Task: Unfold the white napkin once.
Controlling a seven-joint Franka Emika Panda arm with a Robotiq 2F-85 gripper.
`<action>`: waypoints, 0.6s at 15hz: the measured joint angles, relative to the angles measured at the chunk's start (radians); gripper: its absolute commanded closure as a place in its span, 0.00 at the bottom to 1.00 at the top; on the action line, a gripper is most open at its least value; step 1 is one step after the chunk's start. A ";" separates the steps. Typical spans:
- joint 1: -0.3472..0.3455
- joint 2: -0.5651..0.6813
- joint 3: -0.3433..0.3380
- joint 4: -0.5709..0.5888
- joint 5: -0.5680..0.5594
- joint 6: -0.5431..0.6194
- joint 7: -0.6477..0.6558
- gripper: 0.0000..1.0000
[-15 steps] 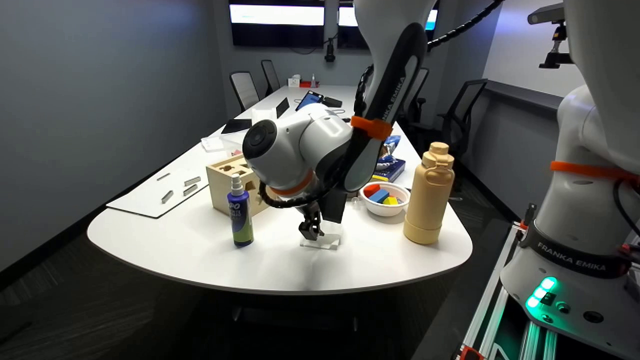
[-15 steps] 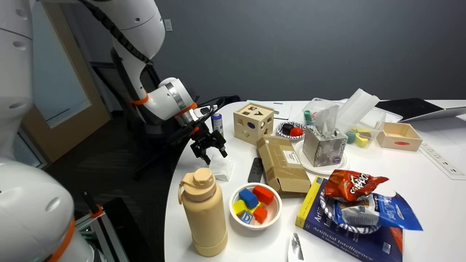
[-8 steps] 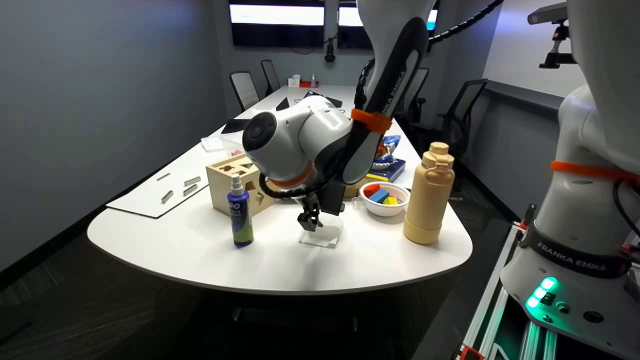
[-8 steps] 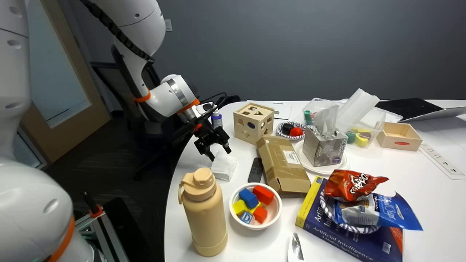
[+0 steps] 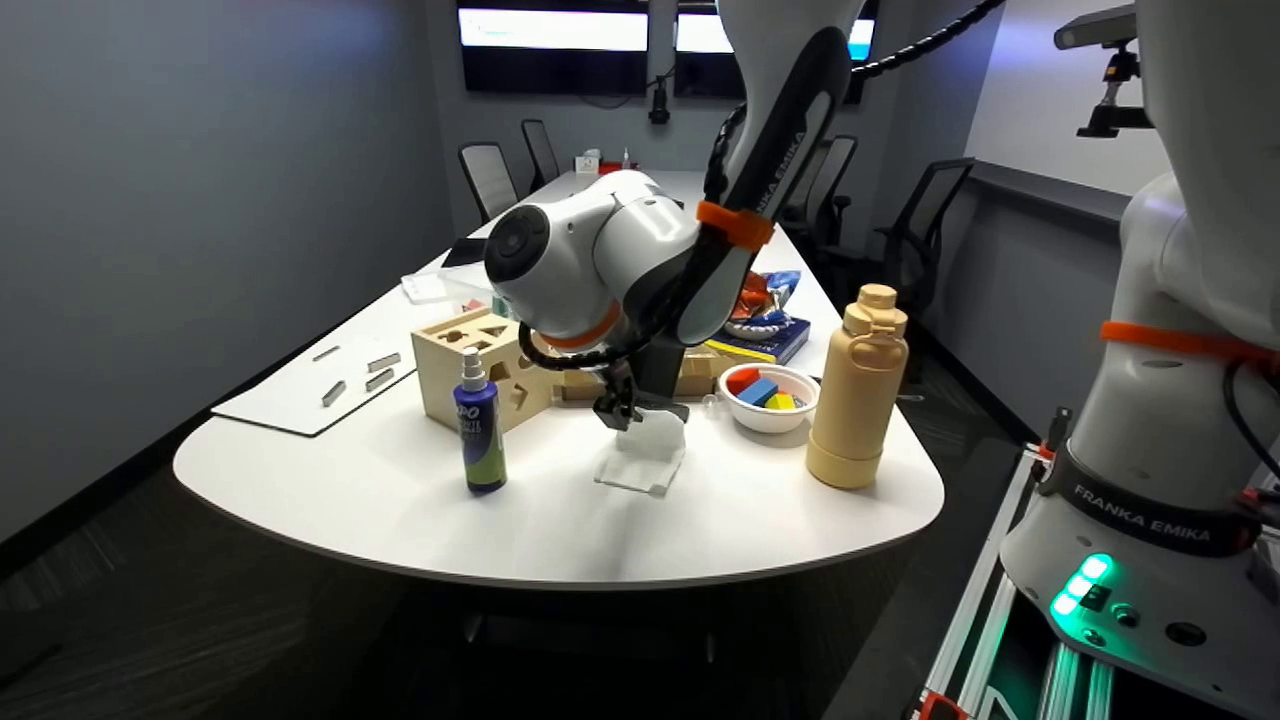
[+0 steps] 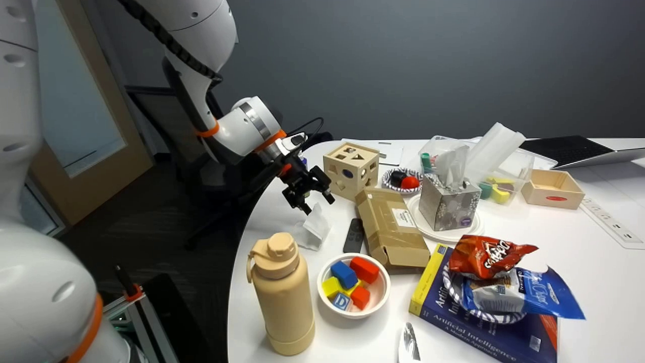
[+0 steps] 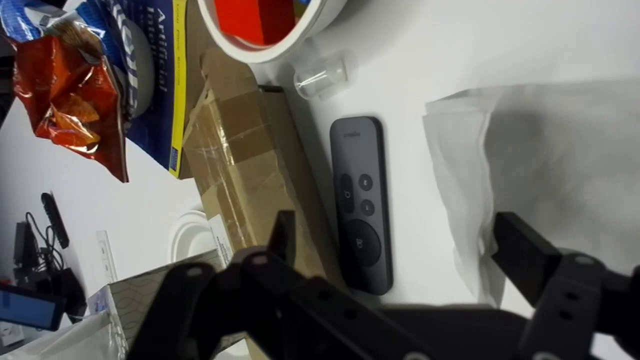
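White napkin (image 6: 316, 229): Lay on the table (image 5: 400, 500) near the rounded end, between the spray bottle (image 5: 482, 425) and the tan bottle (image 5: 857, 395) in an exterior view.
Flap (image 7: 457, 170): Looked lower a second earlier; now stood up on the side toward the remote (image 7: 362, 205), near it but apart.
Gripper (image 6: 318, 205): Had risen over that second and moved inward from the table's edge; held its fingers (image 7: 525, 255) well apart, pinching nothing.
Contact: Seemed to be one finger only, pushing the flap up; too unclear to place exactly.
Lower layers (image 5: 635, 475): Stayed in nearly the same spot.
Unfolding: Appeared begun, perhaps half done, with the flap raised but not yet laid over. Called for more travel the same way, then a gentle lowering.
Slack: Could have slipped off the lone finger and dropped back, or dragged the lower layers along, with nothing seen pressing them down.
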 measured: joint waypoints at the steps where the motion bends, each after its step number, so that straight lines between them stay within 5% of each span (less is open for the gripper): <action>1: -0.008 0.000 -0.003 0.003 -0.012 -0.001 0.000 0.00; 9: -0.110 -0.046 -0.007 -0.018 -0.025 0.053 -0.002 0.00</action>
